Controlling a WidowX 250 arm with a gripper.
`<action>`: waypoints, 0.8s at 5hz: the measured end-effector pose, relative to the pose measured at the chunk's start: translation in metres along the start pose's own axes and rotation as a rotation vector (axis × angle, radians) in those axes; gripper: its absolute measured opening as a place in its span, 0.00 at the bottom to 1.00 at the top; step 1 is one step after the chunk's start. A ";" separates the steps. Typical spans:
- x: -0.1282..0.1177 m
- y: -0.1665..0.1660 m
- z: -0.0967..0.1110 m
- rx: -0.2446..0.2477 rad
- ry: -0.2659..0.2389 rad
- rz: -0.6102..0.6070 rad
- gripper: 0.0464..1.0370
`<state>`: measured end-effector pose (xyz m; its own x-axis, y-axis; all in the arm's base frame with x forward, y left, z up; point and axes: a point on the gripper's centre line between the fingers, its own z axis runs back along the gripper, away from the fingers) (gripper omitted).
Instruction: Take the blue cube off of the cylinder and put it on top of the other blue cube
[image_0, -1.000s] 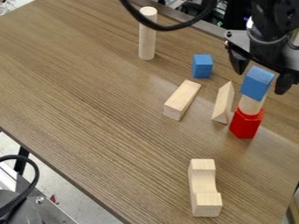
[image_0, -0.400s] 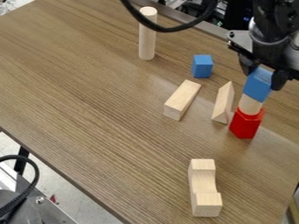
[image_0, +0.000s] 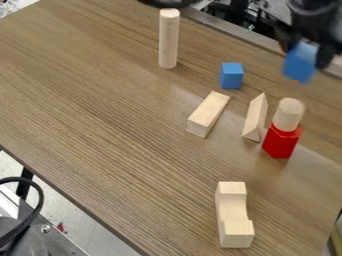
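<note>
A wood-grain bench (image_0: 100, 125) carries the blocks. Over its upper right, the black claw (image_0: 306, 51) pinches a blue cube (image_0: 298, 66), clear of the stack. Below: a notched wooden block (image_0: 233, 210), upright tall cylinder (image_0: 168, 40), rectangular block (image_0: 208, 114), triangular prism (image_0: 255, 118), red block (image_0: 280, 142) bearing a short cylinder (image_0: 288, 115), and another blue cube (image_0: 231, 76).

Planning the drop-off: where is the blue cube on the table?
In the camera view, the blue cube sits in the upper right, beyond the long rectangular block and right of the tall cylinder.
</note>
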<state>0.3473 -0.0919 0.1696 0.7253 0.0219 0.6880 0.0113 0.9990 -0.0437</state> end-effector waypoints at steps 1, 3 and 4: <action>0.006 0.026 0.002 0.059 -0.009 0.056 0.51; 0.006 0.056 -0.039 0.123 0.051 0.090 0.51; 0.002 0.067 -0.059 0.139 0.091 0.070 0.51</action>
<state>0.3902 -0.0273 0.1253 0.7806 0.0944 0.6179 -0.1322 0.9911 0.0156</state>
